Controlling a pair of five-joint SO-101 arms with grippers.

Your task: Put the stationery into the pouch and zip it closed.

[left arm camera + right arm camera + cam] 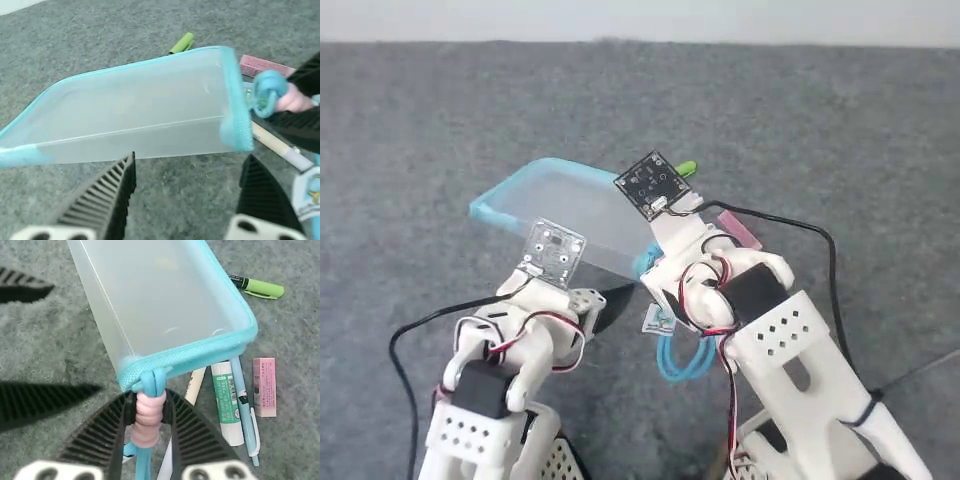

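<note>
The translucent pouch (pixel 560 205) with light-blue zip trim lies between the two arms. My right gripper (pixel 148 402) is shut on the pink bead (pixel 148 416) of the blue cord tied at the pouch's corner (pixel 150 379). My left gripper (pixel 185 197) stands open just in front of the pouch's long side (pixel 140 107), touching nothing. The stationery lies on the mat beyond the pouch's end: a green marker (pixel 260 288), a pink eraser (pixel 264 386), a green-and-white glue stick (pixel 226 399), a blue pen (pixel 245 410) and a white pen (pixel 194 385).
Grey mat (pixel 840 130) covers the table, with open room at the back and left. A blue cord loop with a small tag (pixel 682 362) hangs below the right arm. A black cable (pixel 820 240) runs along the right arm.
</note>
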